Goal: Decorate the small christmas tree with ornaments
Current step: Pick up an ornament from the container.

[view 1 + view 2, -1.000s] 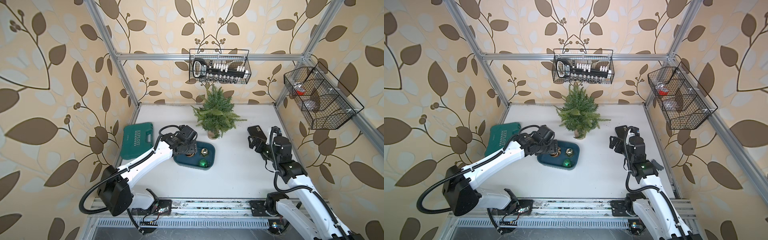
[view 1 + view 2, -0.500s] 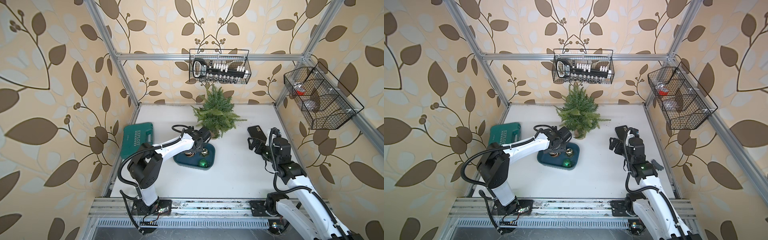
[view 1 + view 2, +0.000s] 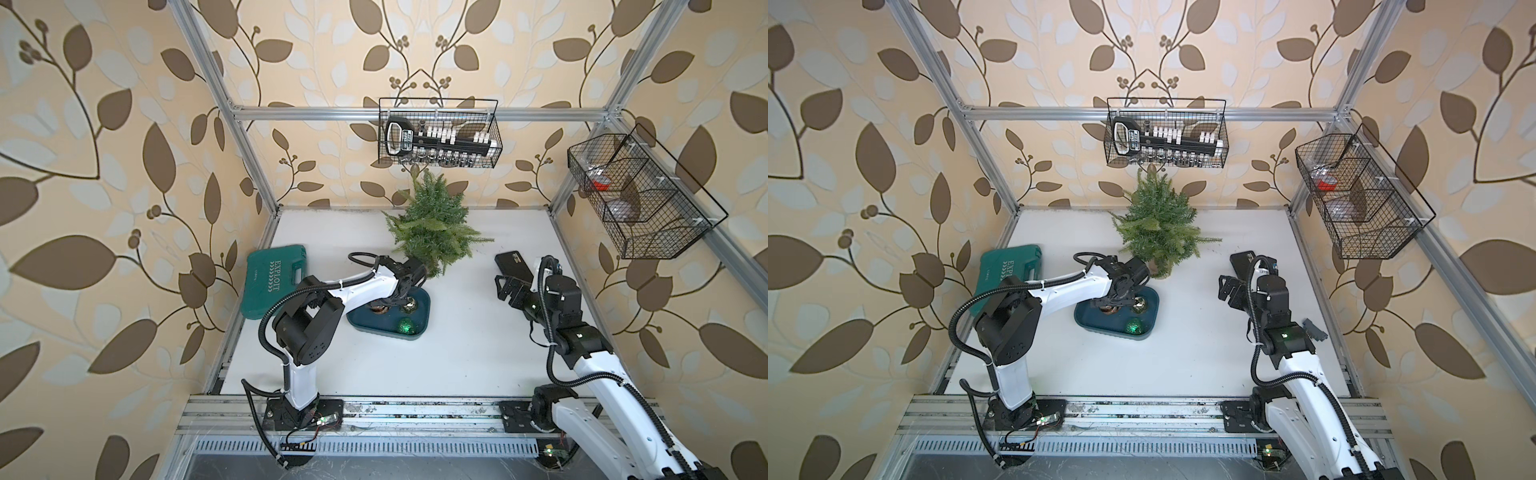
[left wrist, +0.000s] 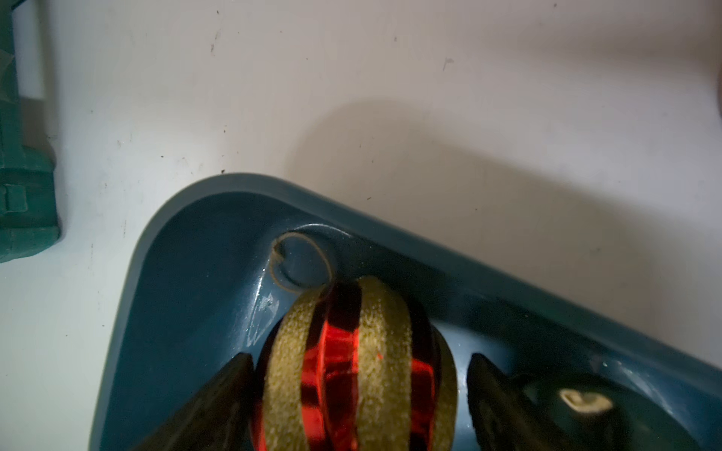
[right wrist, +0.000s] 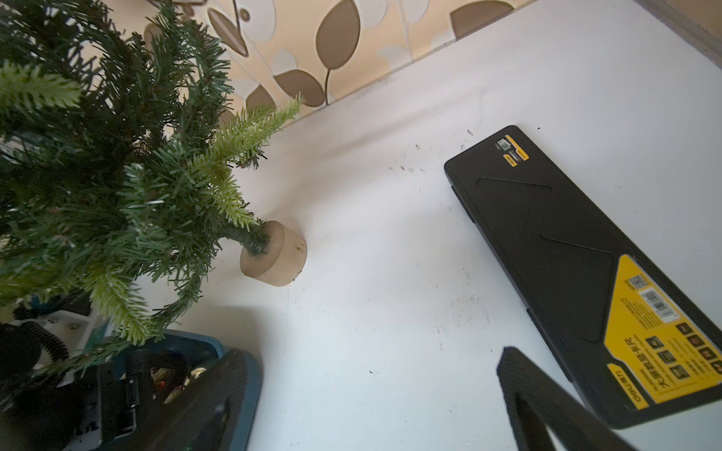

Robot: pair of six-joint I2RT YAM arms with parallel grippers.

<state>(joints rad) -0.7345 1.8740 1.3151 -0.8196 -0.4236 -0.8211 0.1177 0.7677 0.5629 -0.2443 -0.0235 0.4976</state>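
Okay, tree [image 3: 432, 226]: bushy dark-green needles with paler tips and a pale tan round base [image 5: 275, 255], upright at 12 o'clock on the white table [image 3: 457, 365]. Teal tray [image 4: 195, 293] sits just at 7 o'clock of the base and holds all three baubles. Striped bauble [image 4: 351, 363] has red foil and gold glitter bands, its thin loop lying against the tray corner, at 10 o'clock in the tray. Gold bauble [image 3: 409, 306] is at 2, green bauble [image 3: 405, 326] at 4.

Left arm [image 3: 357, 291] reaches across from 8 o'clock, wrist bent down into the tray. Left gripper [image 4: 357, 375] straddles the striped bauble with jaws apart: one finger at its side, a sliver of tray showing by the other, not clamped. Right arm [image 3: 561, 303] stands at 3 o'clock. Right gripper [image 5: 373, 390] is spread wide over bare table, facing the tree.

Green case [image 3: 276, 286] lies at 9 o'clock of the tray, black case [image 5: 547, 250] at 3 o'clock of the tree. Open table runs from 5 to 7 o'clock, in front of the tray.
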